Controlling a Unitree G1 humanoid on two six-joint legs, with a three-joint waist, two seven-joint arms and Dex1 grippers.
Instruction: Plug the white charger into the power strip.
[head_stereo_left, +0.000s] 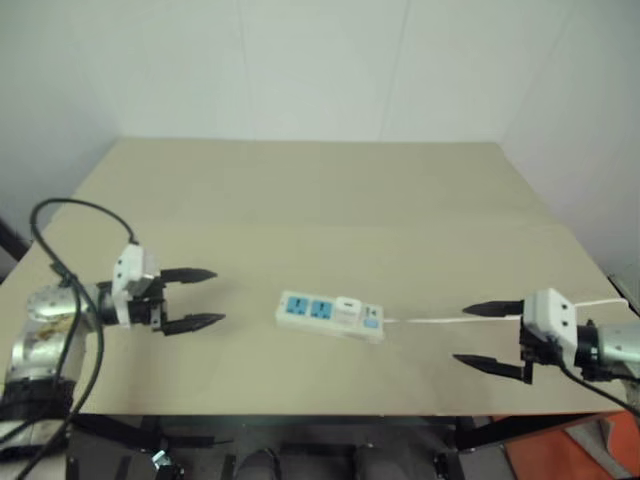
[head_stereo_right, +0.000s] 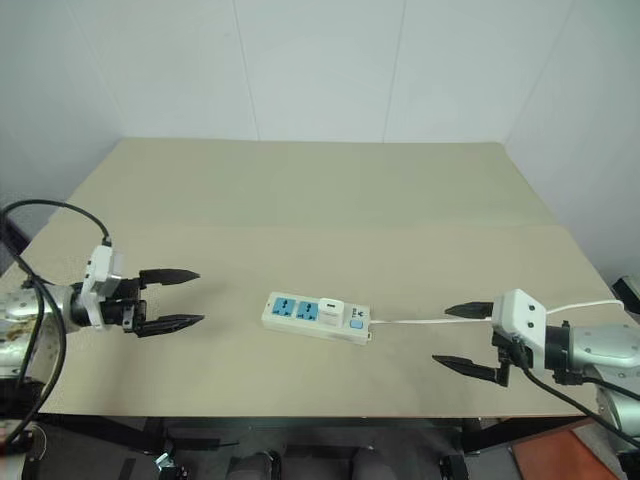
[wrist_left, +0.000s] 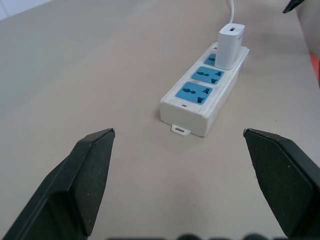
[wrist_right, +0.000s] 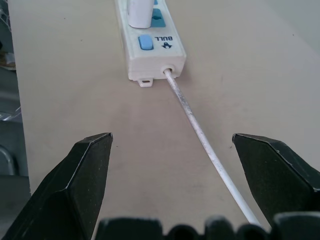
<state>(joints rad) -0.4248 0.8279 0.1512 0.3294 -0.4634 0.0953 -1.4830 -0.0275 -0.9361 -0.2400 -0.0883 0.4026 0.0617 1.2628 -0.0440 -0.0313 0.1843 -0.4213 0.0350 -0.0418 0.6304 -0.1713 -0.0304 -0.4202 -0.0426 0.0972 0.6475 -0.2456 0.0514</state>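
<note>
The power strip (head_stereo_left: 330, 316) lies flat near the table's front middle, its thin white cord (head_stereo_left: 430, 321) running off to the right. The white charger (wrist_left: 230, 45) stands upright in the socket nearest the cord end, beside two free blue sockets (wrist_left: 201, 86). My left gripper (head_stereo_left: 205, 297) hovers open to the left of the strip, pointing at it, with nothing between its fingers. My right gripper (head_stereo_left: 490, 336) is open on the right, straddling the line of the cord (wrist_right: 200, 132) above the table, holding nothing.
The beige table (head_stereo_left: 320, 200) stretches wide behind the strip up to a white wall. The strip's blue switch (wrist_right: 145, 42) sits at its cord end. An orange object (head_stereo_left: 570, 450) shows below the table's front right corner.
</note>
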